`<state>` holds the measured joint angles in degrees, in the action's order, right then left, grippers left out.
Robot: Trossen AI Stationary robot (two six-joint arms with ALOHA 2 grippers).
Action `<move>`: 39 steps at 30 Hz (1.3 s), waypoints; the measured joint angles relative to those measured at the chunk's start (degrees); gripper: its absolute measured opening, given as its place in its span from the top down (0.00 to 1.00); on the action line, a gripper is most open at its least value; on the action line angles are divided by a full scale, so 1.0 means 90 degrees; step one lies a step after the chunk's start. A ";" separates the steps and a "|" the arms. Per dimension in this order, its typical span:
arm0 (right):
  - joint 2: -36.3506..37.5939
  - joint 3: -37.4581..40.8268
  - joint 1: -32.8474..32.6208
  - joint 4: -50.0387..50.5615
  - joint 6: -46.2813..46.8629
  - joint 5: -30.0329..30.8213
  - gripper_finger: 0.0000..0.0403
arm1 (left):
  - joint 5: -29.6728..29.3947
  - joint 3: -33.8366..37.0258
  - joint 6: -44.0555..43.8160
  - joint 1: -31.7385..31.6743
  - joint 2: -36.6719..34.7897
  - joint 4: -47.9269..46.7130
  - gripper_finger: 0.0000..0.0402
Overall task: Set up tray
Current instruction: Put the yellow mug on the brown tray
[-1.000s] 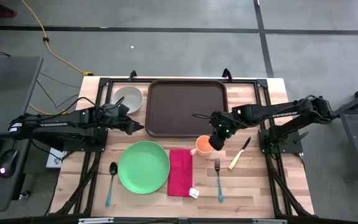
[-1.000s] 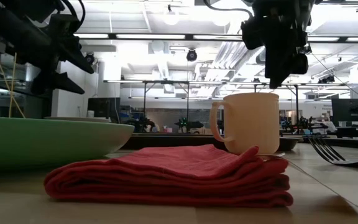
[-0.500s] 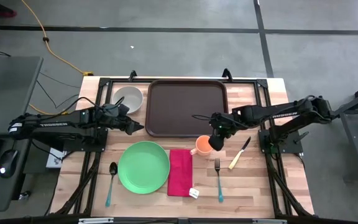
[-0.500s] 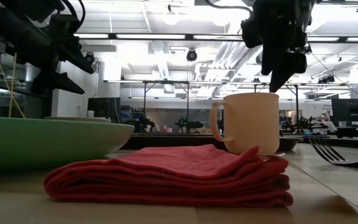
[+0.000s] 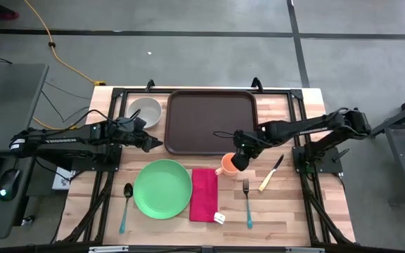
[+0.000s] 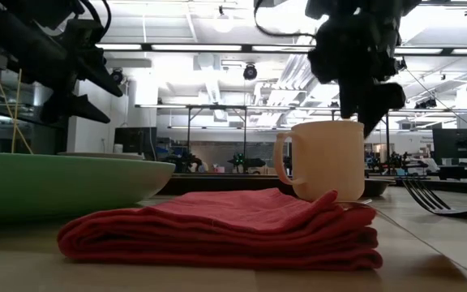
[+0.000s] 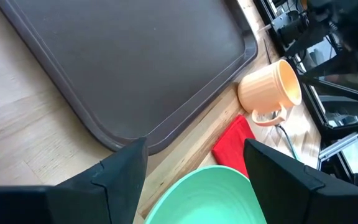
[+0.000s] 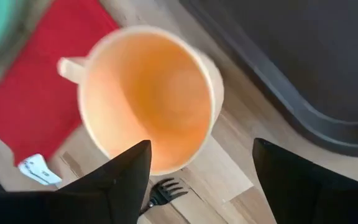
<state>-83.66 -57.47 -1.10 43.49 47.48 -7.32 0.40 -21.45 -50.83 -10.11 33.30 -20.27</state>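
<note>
A wooden desk [image 5: 290, 204] is seen from above, with 2 dark arms reaching in from either side. The tray [image 5: 209, 119] lies flat at the far middle of the desk, with nothing on it. Just beside its near right corner stands an orange mug [image 5: 226, 165], and the right gripper [image 5: 239, 161] is held directly over the mug, fingers apart on either side of the rim without touching it. The left gripper [image 5: 153, 143] is poised near the tray's left edge, fingers apart and holding nothing.

A white bowl [image 5: 145, 111] sits left of the tray. Nearer are a green plate [image 5: 162, 188], a red napkin [image 5: 204, 195], a spoon [image 5: 125, 206], a fork [image 5: 247, 202] and a knife [image 5: 271, 173].

The right wrist view looks down into the mug, showing it hollow. Only the low view shows the napkin folded in layers, with a workshop behind. A small white tag [image 5: 220, 218] lies at the napkin's corner; its writing cannot be read.
</note>
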 joint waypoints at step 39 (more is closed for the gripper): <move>-0.0427 0.0002 0.0126 -0.0331 0.0189 0.0892 0.98 | -0.0163 -0.0002 0.0000 0.0002 0.0000 -0.0098 0.27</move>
<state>-87.50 -57.45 0.03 40.50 49.18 0.70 -1.06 -21.47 -50.83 -10.09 33.30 -21.15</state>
